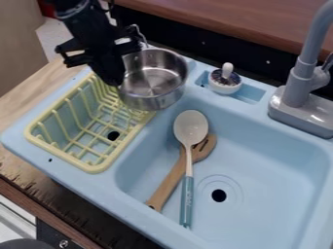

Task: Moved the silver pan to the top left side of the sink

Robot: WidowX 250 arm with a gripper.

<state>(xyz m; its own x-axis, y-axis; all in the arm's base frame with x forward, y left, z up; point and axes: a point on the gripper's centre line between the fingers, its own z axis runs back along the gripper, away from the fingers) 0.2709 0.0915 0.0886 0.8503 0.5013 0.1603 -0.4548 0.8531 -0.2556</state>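
Lying in the sink (280,165), the spoon (191,127) bears print (illegible).

I see glossy, smooth metal on the pan (159,100) and smooth, plastic-looking surfaces on the sink (280,170), rack (62,154) and faucet (299,80). The spatula (170,182) looks like smooth wood, the bench (39,194) rough wood along its edge.

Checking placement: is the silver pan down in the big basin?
No, the silver pan is by the far corner of the yellow rack, outside the basin.
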